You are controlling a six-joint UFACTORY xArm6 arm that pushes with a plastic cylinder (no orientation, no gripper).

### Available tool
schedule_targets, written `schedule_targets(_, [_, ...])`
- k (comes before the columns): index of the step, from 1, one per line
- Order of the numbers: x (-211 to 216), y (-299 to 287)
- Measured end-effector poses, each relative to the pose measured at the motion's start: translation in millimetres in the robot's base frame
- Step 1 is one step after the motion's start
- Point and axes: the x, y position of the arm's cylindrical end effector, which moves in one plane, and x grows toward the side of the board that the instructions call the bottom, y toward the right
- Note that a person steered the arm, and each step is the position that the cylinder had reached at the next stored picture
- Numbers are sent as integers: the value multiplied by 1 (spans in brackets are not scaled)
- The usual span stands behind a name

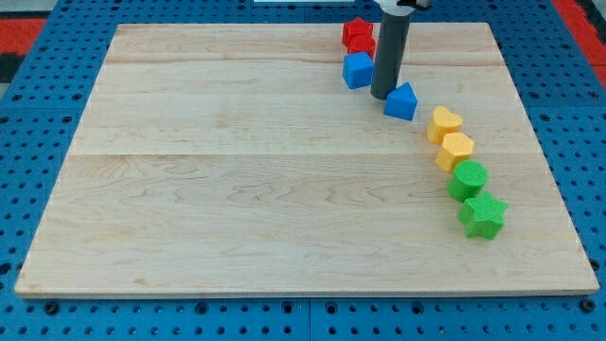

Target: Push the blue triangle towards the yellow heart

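Observation:
The blue triangle [401,101] lies near the view's top right on the wooden board [237,189]. The yellow heart [443,123] sits just to its lower right, with a small gap between them. My tip [383,95] stands at the triangle's upper left edge, touching or almost touching it. The dark rod rises from there to the view's top.
A blue cube [358,70] sits left of the rod. A red block [359,36] lies above it, partly behind the rod. Below the heart run a yellow hexagon-like block [455,151], a green round block [468,179] and a green star [483,215].

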Motion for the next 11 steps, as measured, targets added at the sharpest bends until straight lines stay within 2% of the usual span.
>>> schedule_targets(4, [30,-19])
schedule_targets(9, [26,27])
schedule_targets(11, [26,11])
